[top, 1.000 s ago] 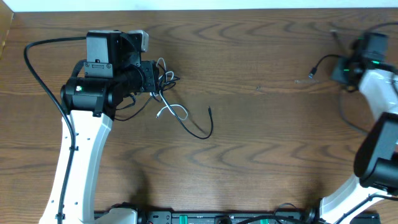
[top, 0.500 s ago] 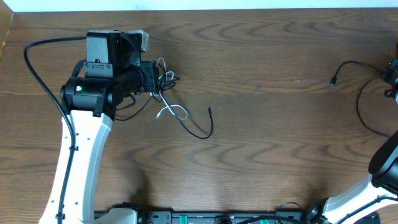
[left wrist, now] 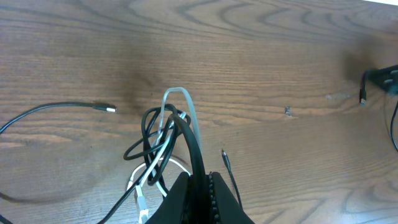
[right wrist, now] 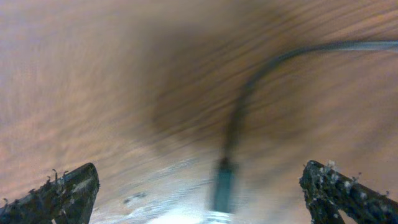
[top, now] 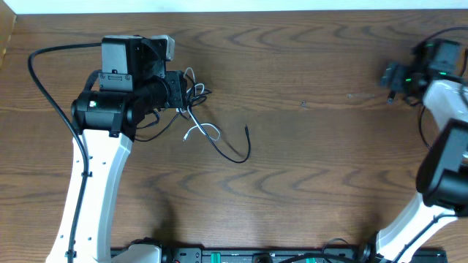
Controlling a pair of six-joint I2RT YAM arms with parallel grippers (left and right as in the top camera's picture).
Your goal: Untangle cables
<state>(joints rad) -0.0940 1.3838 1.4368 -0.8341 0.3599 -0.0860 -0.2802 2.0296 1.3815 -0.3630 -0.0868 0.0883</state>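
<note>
A tangle of black and white cables (top: 194, 93) hangs above the wooden table at upper left. My left gripper (top: 183, 93) is shut on a black strand of it, which runs up from between the fingers (left wrist: 186, 196) into the knot (left wrist: 166, 127). A white loop (left wrist: 180, 94) pokes out above the knot. One black plug end (left wrist: 107, 108) trails left and another (top: 247, 130) lies right of the tangle. At far right, my right gripper (top: 387, 77) hangs wide open over a separate black cable's plug (right wrist: 222, 182), not touching it.
The left arm's thick black wire (top: 40, 80) arcs along the left side. The table's far edge (top: 234, 10) runs along the top. Bare wood (top: 314, 146) spans the gap between the two arms.
My right gripper opened and let go of the black cable end. It swung out to the right, then came back over the plug. The left arm and tangle have not moved.
</note>
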